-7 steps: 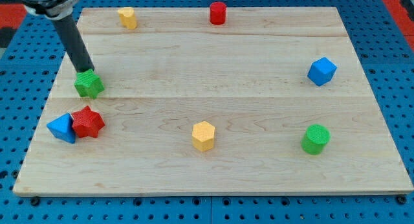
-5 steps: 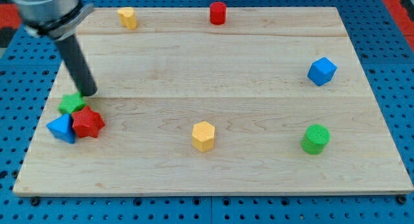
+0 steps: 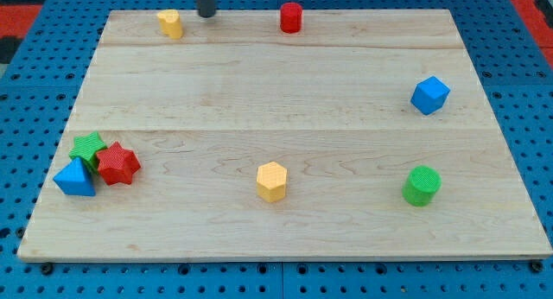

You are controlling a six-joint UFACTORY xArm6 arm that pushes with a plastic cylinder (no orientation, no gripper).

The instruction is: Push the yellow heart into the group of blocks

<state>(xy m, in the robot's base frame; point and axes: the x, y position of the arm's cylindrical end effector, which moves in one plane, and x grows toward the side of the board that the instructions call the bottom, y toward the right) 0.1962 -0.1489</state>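
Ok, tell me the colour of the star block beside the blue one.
Red star, plain in the camera view.

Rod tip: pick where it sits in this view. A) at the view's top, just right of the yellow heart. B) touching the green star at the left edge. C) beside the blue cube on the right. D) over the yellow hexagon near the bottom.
A: my tip is at the board's top edge, a little to the right of the yellow heart and apart from it, far from the group at the left.
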